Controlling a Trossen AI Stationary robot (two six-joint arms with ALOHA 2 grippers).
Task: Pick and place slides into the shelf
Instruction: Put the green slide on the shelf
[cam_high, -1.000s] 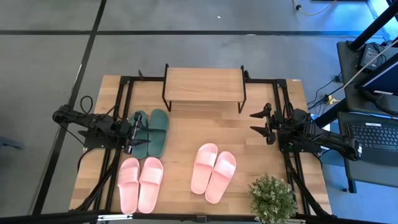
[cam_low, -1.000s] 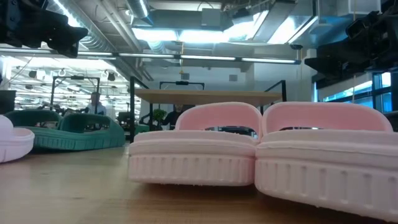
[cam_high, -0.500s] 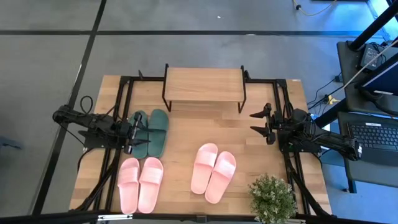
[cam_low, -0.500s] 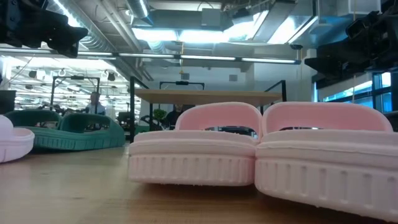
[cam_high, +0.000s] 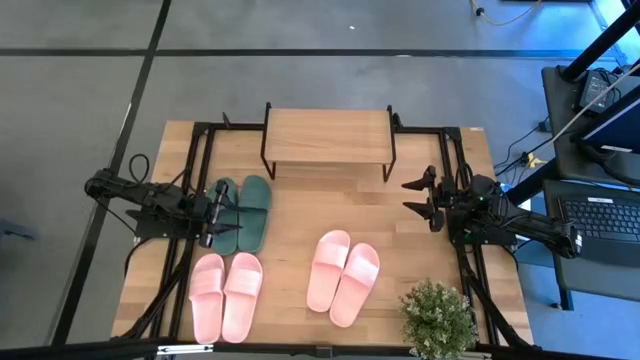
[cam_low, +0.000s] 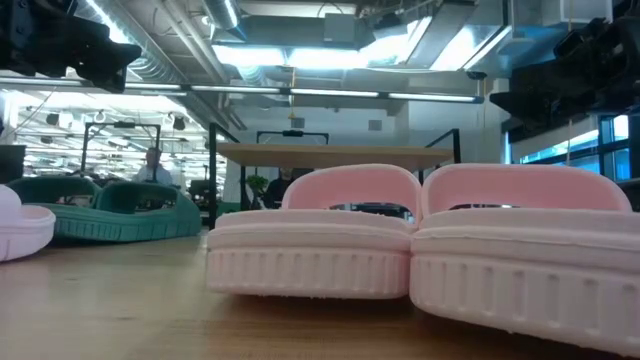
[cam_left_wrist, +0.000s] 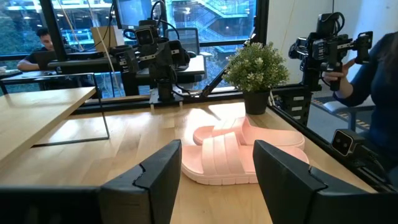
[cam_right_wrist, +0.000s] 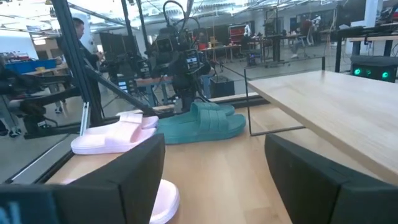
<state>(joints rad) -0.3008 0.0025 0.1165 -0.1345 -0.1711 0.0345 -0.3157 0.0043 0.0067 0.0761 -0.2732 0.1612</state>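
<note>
The shelf (cam_high: 327, 136) stands at the table's far middle on thin black legs. A dark green pair of slides (cam_high: 243, 213) lies at the left, soles down. One pink pair (cam_high: 226, 296) lies at the near left, another pink pair (cam_high: 343, 277) near the middle. My left gripper (cam_high: 214, 213) hovers open over the green pair, touching nothing. My right gripper (cam_high: 416, 201) is open and empty at the table's right. The right wrist view shows the green pair (cam_right_wrist: 202, 122) and a pink slide (cam_right_wrist: 112, 137); the left wrist view shows the middle pink pair (cam_left_wrist: 242, 152).
A potted plant (cam_high: 437, 318) stands at the near right corner. Black frame rails (cam_high: 195, 180) run along the table's left and right sides. Bare tabletop (cam_high: 330, 205) lies between the shelf and the slides. People show in the room beyond the table (cam_left_wrist: 360, 74).
</note>
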